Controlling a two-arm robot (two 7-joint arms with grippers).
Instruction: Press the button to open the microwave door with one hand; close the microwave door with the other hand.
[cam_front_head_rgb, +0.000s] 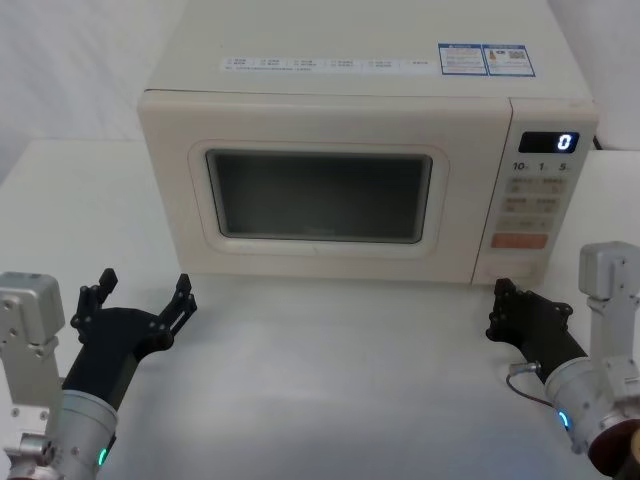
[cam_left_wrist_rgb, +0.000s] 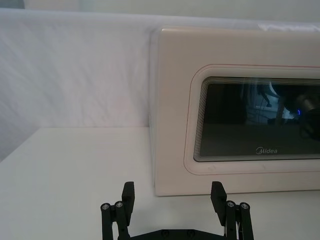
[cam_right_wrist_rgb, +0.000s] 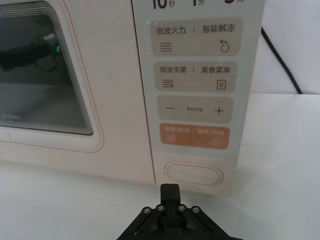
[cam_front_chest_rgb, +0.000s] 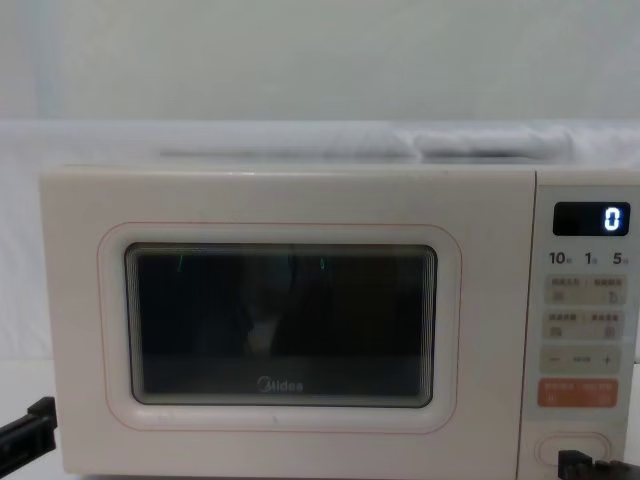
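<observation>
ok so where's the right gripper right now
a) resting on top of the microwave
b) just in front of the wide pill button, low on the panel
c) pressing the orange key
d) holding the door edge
b: the right gripper, fingers shut, sits just short of the button, below the orange key; whether they touch is unclear.

White table (cam_front_head_rgb: 320, 380) carries 1 cream microwave (cam_front_head_rgb: 330, 60) sitting flat at its far side, black cable (cam_right_wrist_rgb: 280, 60) running down against the white backdrop at its right.
</observation>
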